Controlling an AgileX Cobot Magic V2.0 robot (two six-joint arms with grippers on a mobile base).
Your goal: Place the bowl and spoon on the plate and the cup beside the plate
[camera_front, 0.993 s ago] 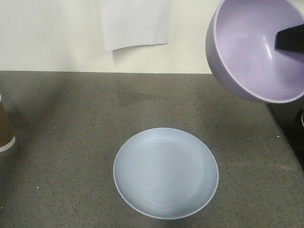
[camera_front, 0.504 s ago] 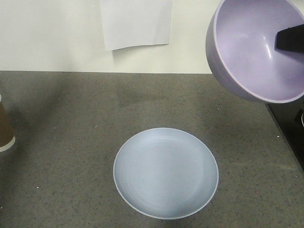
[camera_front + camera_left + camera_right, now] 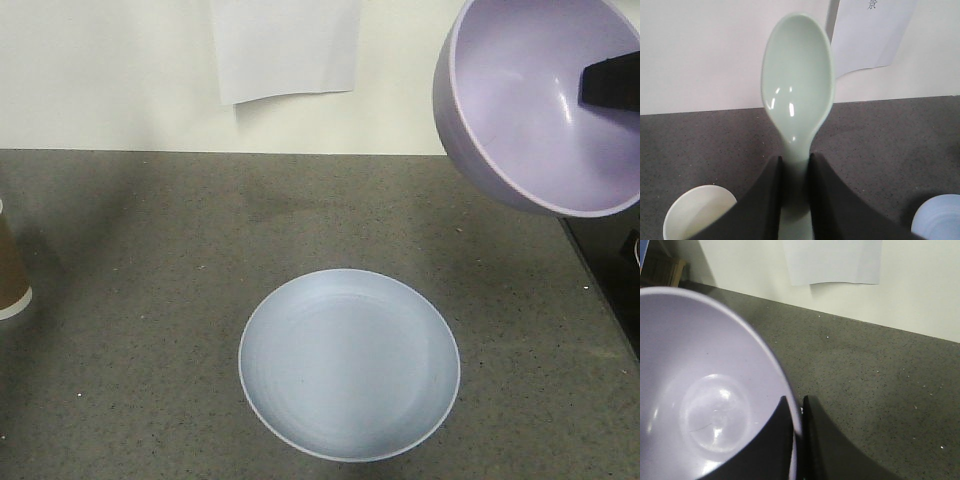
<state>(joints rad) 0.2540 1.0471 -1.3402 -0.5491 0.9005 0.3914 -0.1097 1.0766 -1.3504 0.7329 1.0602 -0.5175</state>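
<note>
- Plate (image 3: 349, 365) lies bare on the grey speckled tabletop (image 3: 150, 250), with nothing standing between it and the raised bowl (image 3: 540, 100). A white paper sheet (image 3: 287, 48) hangs on the wall beyond the plate.
- Well to the plate's left, the cup (image 3: 12, 275) stands upright, cut off by the edge of the front view.
- The bowl hangs in the air above and to the right of the plate, tilted so its inside faces the front camera.
- The right gripper (image 3: 799, 405) is clamped on the bowl's rim, one finger inside the wall and one outside.
- The left gripper (image 3: 796, 165) pinches the spoon (image 3: 797, 100) by its handle, head pointing away from the jaws, held above the tabletop between the plate and the cup.
- Against the front views from a second and half a second ago, bowl, plate and cup show no shift.
</note>
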